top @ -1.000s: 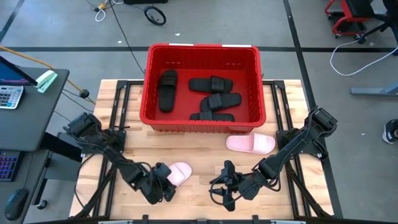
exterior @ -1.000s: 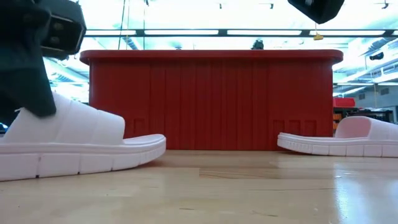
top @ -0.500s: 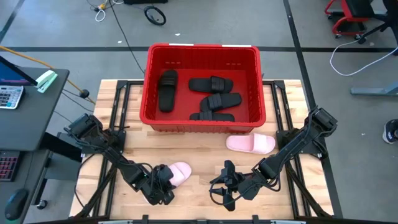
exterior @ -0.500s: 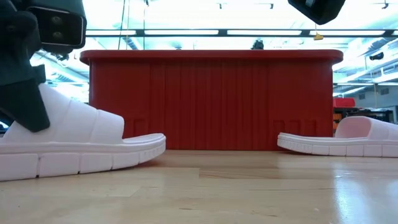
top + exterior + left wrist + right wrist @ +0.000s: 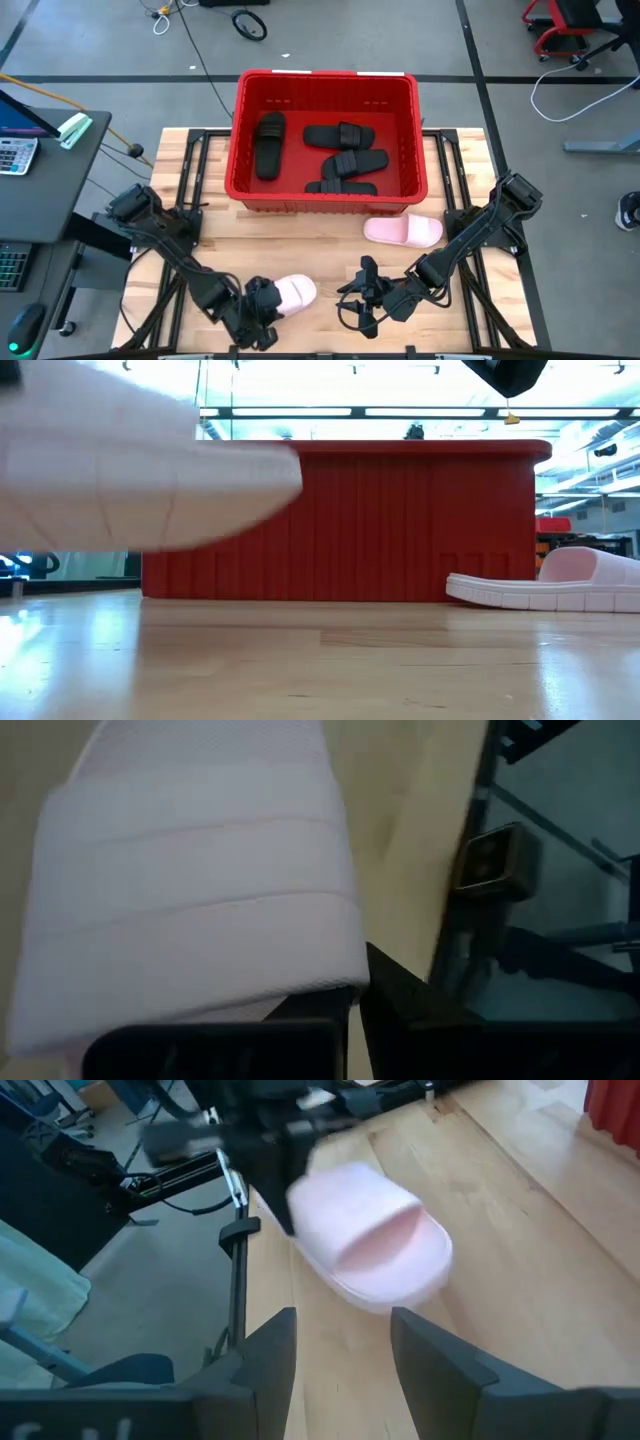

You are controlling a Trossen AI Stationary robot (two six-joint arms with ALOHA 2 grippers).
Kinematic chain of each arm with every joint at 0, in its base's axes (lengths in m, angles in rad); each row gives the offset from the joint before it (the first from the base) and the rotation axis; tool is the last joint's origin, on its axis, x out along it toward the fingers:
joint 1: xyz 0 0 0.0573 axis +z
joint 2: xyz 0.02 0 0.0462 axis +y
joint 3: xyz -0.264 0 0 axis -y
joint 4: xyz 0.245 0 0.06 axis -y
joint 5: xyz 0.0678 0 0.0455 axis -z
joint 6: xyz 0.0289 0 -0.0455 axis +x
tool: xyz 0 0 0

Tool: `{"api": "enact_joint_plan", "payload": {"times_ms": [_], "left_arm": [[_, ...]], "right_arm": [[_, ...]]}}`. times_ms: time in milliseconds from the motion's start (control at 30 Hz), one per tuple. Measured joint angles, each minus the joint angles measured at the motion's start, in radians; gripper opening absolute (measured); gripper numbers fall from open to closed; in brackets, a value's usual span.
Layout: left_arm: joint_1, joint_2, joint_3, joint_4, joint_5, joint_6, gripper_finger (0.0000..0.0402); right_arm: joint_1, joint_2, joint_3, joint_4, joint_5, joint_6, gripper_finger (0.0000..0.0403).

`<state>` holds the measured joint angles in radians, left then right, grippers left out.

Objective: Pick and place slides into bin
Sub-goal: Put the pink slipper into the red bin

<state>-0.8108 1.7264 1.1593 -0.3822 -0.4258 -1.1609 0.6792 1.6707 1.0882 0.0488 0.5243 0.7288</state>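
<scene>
1. High view: The left tool (image 5: pixel 262 312), at the lower left of the frame, is closed on the heel-side edge of the strap of a pink slide (image 5: pixel 290 293). Compared with a second ago, that slide has been shifted slightly right and toward the bottom edge and looks paler and larger, which suggests it has been raised. Four black slides (image 5: pixel 345 160) lie in the bin (image 5: pixel 325 83) at upper centre. A second pink slide (image 5: pixel 404 231) lies on the worktop (image 5: pixel 470 210) just below the bin's lower right corner, unmoved. The right tool (image 5: pixel 362 293) is parked at lower centre.

2. Low view: The held slide (image 5: pixel 150 470) now fills the upper left, blurred, with its sole clear of the worktop (image 5: pixel 330 660); half a second ago it was resting flat at lower left. The other pink slide (image 5: pixel 545 588) is seen at the right, flat as before, in front of the bin (image 5: pixel 340 525).

3. Left wrist view: The slide's strap (image 5: pixel 200 910) fills most of the frame, held just above the tool's dark fingers (image 5: pixel 310 1010).

4. Right wrist view: The right tool's fingers (image 5: pixel 265 1355) are spread with nothing between them. The lifted slide (image 5: pixel 375 1245) is seen at centre, gripped by the left arm.

5. Meaning: The lift appears done; a carry up-frame over the bin wall is judged next, with one pink slide then left.
</scene>
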Motion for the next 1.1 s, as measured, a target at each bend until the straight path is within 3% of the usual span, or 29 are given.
{"api": "enact_joint_plan", "payload": {"times_ms": [500,667,867,1100], "left_arm": [[-0.014,-0.001,0.417,-0.502,-0.204,0.103,0.0012],[0.025,-0.002,0.559,-0.654,-0.321,0.177,0.0012],[0.139,-0.002,0.719,-0.879,-0.367,0.312,0.0012],[0.375,-0.003,0.839,-1.025,-0.347,0.695,0.0012]], "right_arm": [[0.000,0.000,0.000,0.000,0.000,0.000,0.0169],[0.000,0.000,0.000,0.000,0.002,0.000,0.0169],[0.000,0.000,0.000,0.000,0.002,0.000,0.0169],[-0.001,0.000,0.000,0.000,0.002,0.000,0.0169]]}}
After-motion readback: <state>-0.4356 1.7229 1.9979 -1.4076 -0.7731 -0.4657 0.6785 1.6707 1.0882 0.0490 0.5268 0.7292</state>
